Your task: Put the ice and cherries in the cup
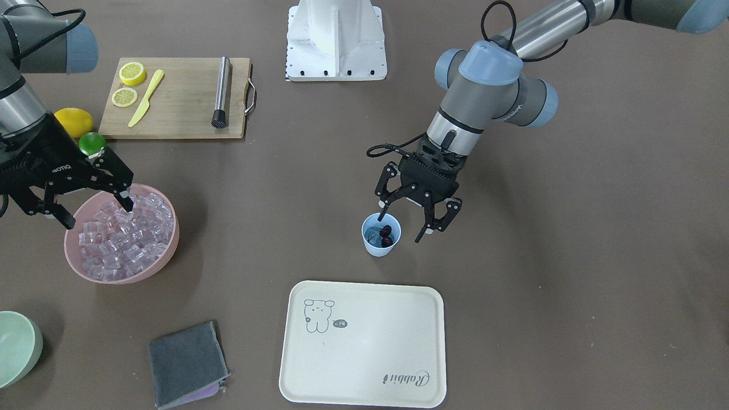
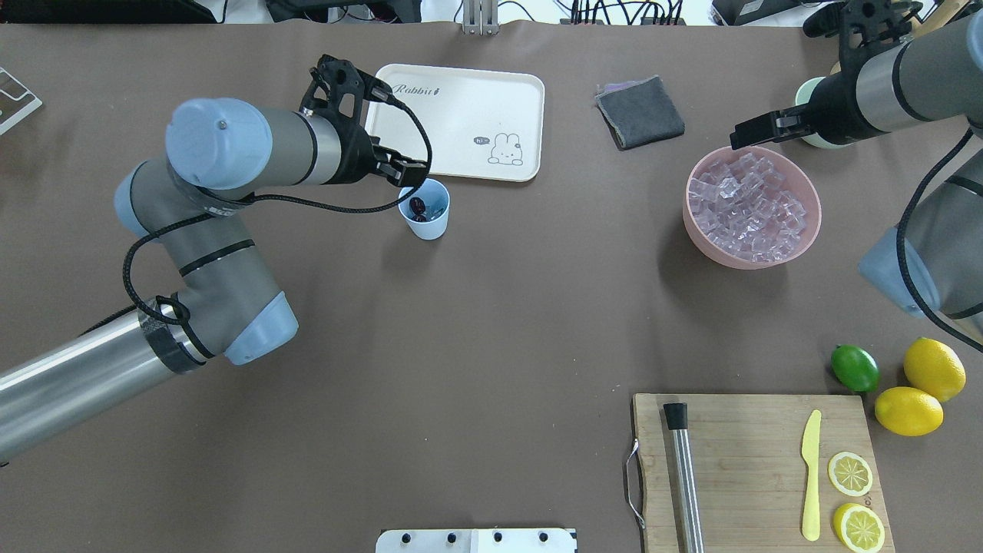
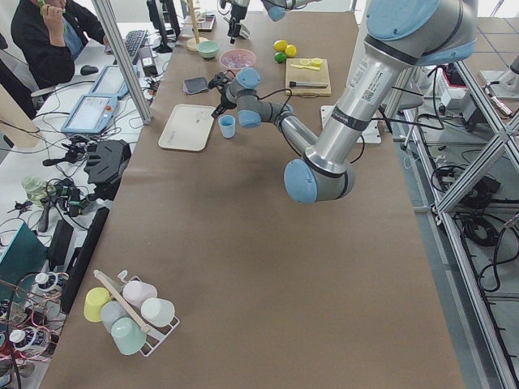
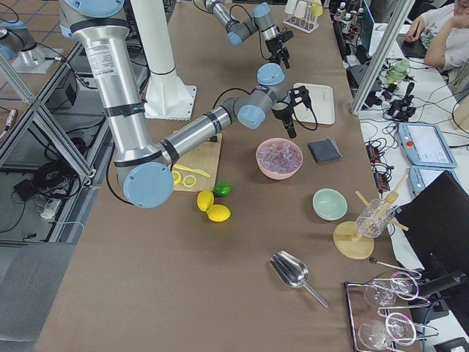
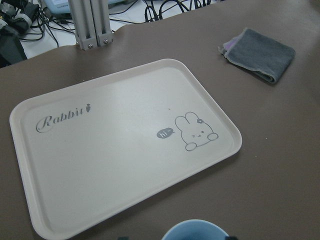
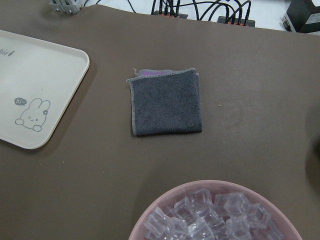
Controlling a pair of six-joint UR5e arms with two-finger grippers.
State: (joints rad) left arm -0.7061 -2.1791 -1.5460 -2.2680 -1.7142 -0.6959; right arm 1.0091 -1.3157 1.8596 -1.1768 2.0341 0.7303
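Note:
The light-blue cup [image 1: 376,248] stands in mid-table just behind the cream tray, and the dark cherries [image 1: 386,236] lie inside it. My left gripper [image 1: 403,226] hovers right over the cup, open and holding nothing, one fingertip above the rim. From overhead the cherries [image 2: 417,207] show in the cup [image 2: 431,224]. The left wrist view catches only the cup's rim [image 5: 195,230]. Clear ice [image 1: 125,239] fills the pink bowl [image 1: 170,250]. My right gripper [image 1: 98,215] is open just over the ice [image 2: 749,207], with nothing between its fingers.
A cream rabbit tray [image 1: 364,393] and a folded grey cloth [image 1: 185,364] lie near the operators' edge. The cutting board [image 1: 182,114] holds lemon slices, a yellow knife and a steel muddler. A lime [image 1: 91,142], a lemon [image 1: 77,121] and a pale green bowl [image 1: 14,347] sit around the pink bowl.

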